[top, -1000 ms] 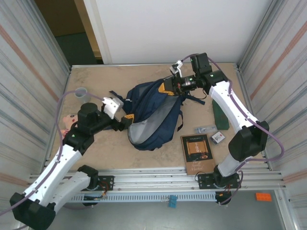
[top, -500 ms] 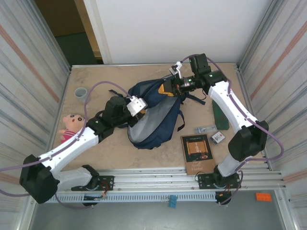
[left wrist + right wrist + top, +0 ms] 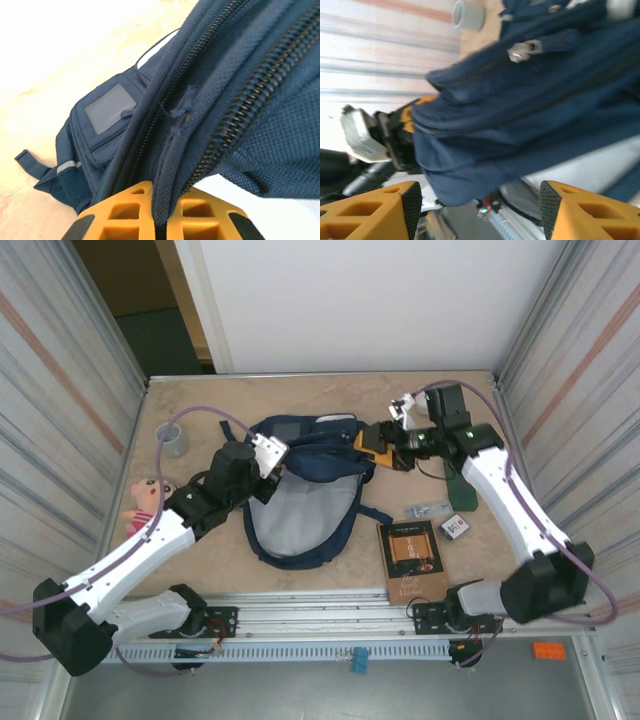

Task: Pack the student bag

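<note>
The student bag (image 3: 300, 502), navy blue with a grey panel, lies open in the middle of the table with its top toward the far side. My left gripper (image 3: 270, 468) is at the bag's upper left. In the left wrist view its orange fingers (image 3: 125, 210) are shut on a fold of the bag's zippered rim (image 3: 172, 165). My right gripper (image 3: 378, 444) hovers at the bag's upper right corner. It stands open, its pads (image 3: 411, 202) wide apart with nothing between them, and the bag's blue fabric (image 3: 520, 100) lies just beyond.
A grey cup (image 3: 172, 438) and a pink plush doll (image 3: 146, 502) sit at the left. To the right of the bag are a brown book (image 3: 411, 552), a small white card (image 3: 455, 526), a clear small item (image 3: 428, 509) and a green object (image 3: 462, 483). Metal walls stand on both sides.
My left gripper moved to the bag's rim and shut on it. My right gripper let go of the bag, opened and drew back to the right. The bag sagged on the right and its opening spread out.
</note>
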